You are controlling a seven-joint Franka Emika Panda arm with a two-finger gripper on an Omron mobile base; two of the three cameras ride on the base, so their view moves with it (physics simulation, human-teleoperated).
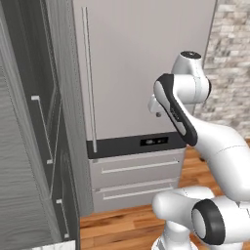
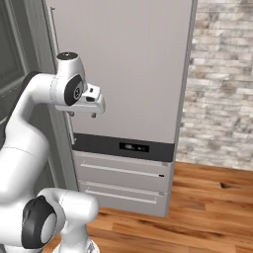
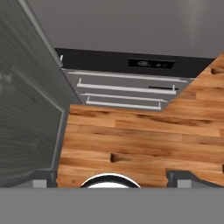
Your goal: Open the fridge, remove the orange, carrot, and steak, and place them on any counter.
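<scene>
End effector [image 2: 83,114] fully open, empty, pointing down before closed fridge [image 2: 123,74]; handle [image 1: 90,78] vertical, left of it.

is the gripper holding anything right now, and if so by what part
Nothing is held. The gripper is open and empty, hanging in front of the closed fridge, apart from its handle.

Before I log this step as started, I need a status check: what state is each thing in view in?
fridge: door shut, handle untouched.
fridge drawers: both shut.
gripper: open, empty, pointing down in front of the fridge door, clear of the handle.
cabinet left of the fridge: doors shut.
</scene>
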